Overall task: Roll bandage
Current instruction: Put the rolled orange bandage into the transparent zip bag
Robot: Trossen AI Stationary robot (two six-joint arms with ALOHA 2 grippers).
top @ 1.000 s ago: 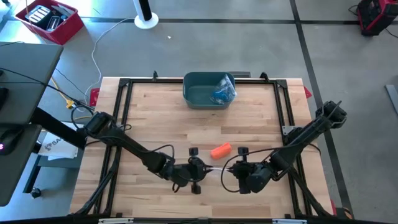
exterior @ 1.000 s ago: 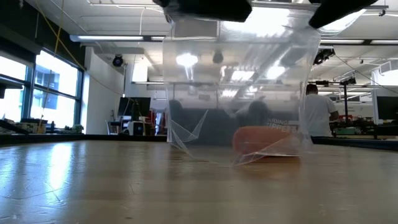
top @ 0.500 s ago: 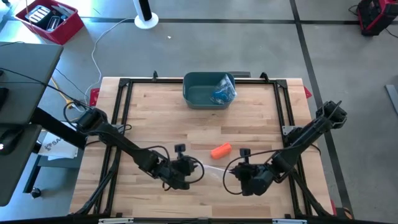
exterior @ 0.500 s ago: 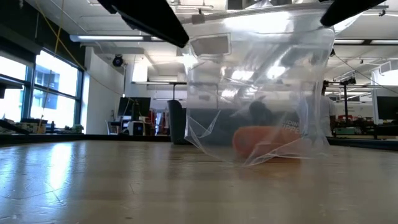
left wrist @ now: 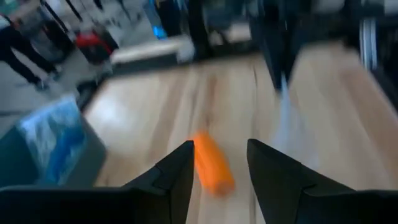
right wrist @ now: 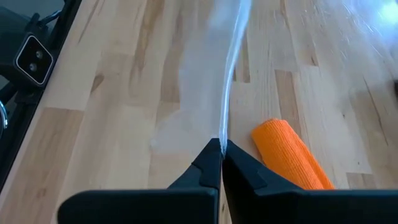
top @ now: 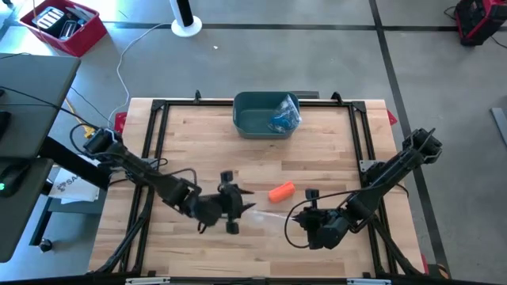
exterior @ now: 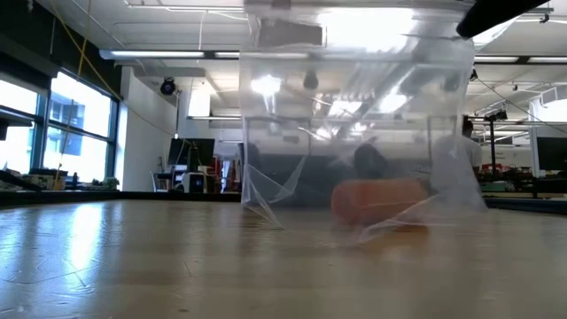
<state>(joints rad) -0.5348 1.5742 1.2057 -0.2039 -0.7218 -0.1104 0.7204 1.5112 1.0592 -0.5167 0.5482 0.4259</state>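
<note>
An orange bandage roll (top: 281,191) lies on its side on the wooden table, a little beyond a clear plastic bag (exterior: 354,133). It shows through the bag in the low view (exterior: 381,202). My right gripper (top: 295,223) is shut on the bag near the table's front. My left gripper (top: 242,207) is open and empty to the left of the bag. It points at the roll (left wrist: 211,165), which lies farther off past its fingers. My right gripper pinches the bag's top edge (right wrist: 222,138) between its two shut fingers, at the edge's right end. The bag hangs below the hold as a thin sheet. Its crumpled bottom (exterior: 354,232) rests on the table.
A teal bin (top: 252,119) holding a blue-and-white packet (top: 283,115) stands at the table's far middle. A black frame (top: 158,127) runs along the table's sides. Bare wood lies left and right of the arms.
My left gripper has come off the bag's top edge and drawn back toward the table's left edge, turning as it went. The bag stays hanging from my right gripper and sways. The orange roll has kept its place.
</note>
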